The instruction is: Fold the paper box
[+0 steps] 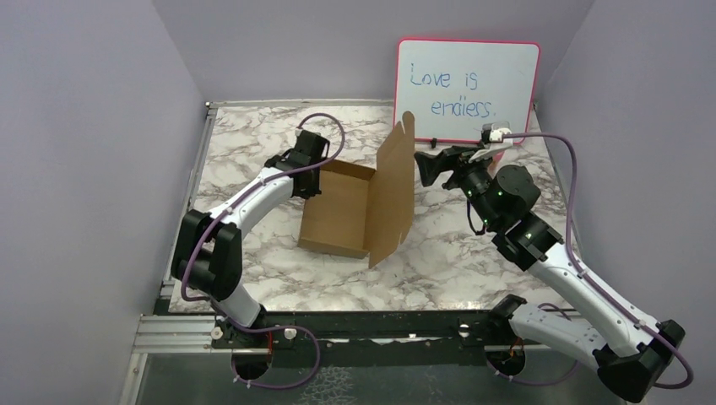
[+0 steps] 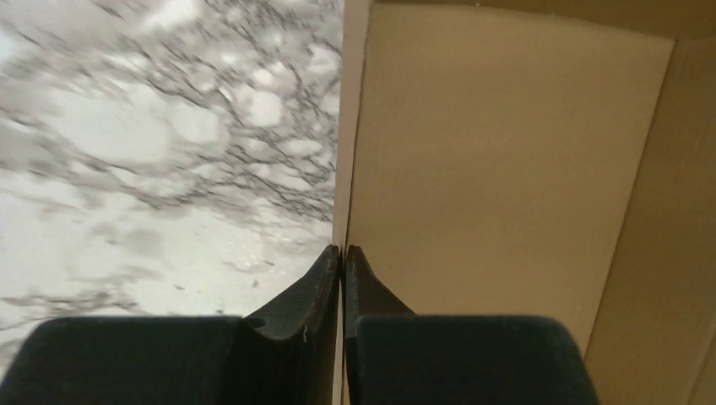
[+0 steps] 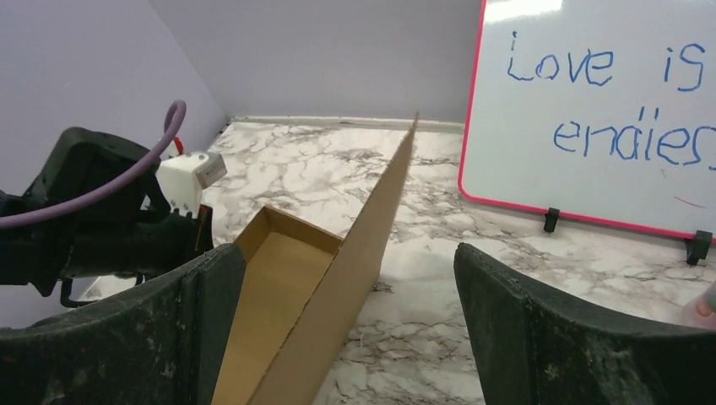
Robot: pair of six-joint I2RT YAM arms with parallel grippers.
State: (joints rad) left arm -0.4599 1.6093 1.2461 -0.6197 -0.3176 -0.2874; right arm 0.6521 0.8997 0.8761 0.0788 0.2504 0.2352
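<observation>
The paper box (image 1: 342,211) is plain brown cardboard, a shallow open tray in mid-table with its large lid panel (image 1: 393,190) standing upright along the right side. My left gripper (image 1: 311,173) is shut on the box's left wall; in the left wrist view its fingers (image 2: 342,261) pinch the thin wall edge (image 2: 350,126), with the tray floor to the right. My right gripper (image 1: 431,164) is open and empty, just right of the upright lid. In the right wrist view (image 3: 350,261) the lid (image 3: 363,245) stands between its spread fingers.
A pink-framed whiteboard (image 1: 469,80) with blue writing stands at the back right, also in the right wrist view (image 3: 599,110). The marble table (image 1: 253,139) is enclosed by lavender walls on the left, back and right. The left arm (image 3: 101,228) shows to the left of the box.
</observation>
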